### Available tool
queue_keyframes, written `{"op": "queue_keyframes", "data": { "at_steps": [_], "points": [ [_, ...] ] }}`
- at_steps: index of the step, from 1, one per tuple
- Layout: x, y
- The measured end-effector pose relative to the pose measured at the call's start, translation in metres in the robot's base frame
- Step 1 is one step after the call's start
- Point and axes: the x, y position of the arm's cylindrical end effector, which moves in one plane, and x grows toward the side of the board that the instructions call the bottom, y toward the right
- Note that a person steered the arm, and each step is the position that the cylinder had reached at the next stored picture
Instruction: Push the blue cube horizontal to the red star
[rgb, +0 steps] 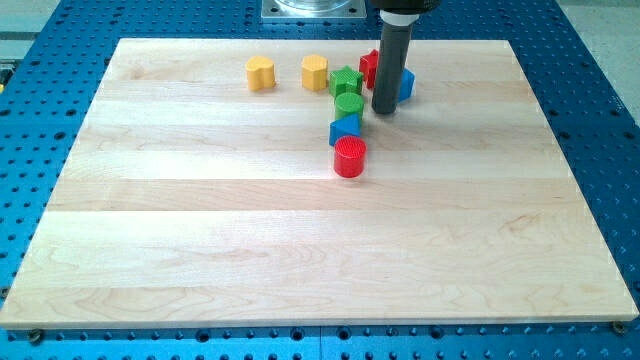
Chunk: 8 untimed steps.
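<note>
Tip (384, 110) holding nothing, a plain rod without any claw
Standing between red star (369, 67) and blue cube (405, 84), close to both

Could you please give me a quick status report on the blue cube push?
My tip down between red star and blue cube, close to both. Cube sits just right of star, partly hidden by rod. Green blocks crowd star's left.

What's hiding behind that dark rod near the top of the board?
Behind the rod, whose tip rests on the board, two blocks peek out: a red one on the view's left and a blue one on the right. The rod covers much of both, so their shapes stay unclear.
</note>
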Motion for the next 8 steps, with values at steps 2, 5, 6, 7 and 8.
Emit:
{"op": "queue_keyframes", "data": {
  "at_steps": [2,5,6,7,8],
  "points": [
    [-0.034,0.090],
    [-0.021,0.112],
    [-0.019,0.112],
    [0.008,0.082],
    [0.027,0.032]
  ]
}}
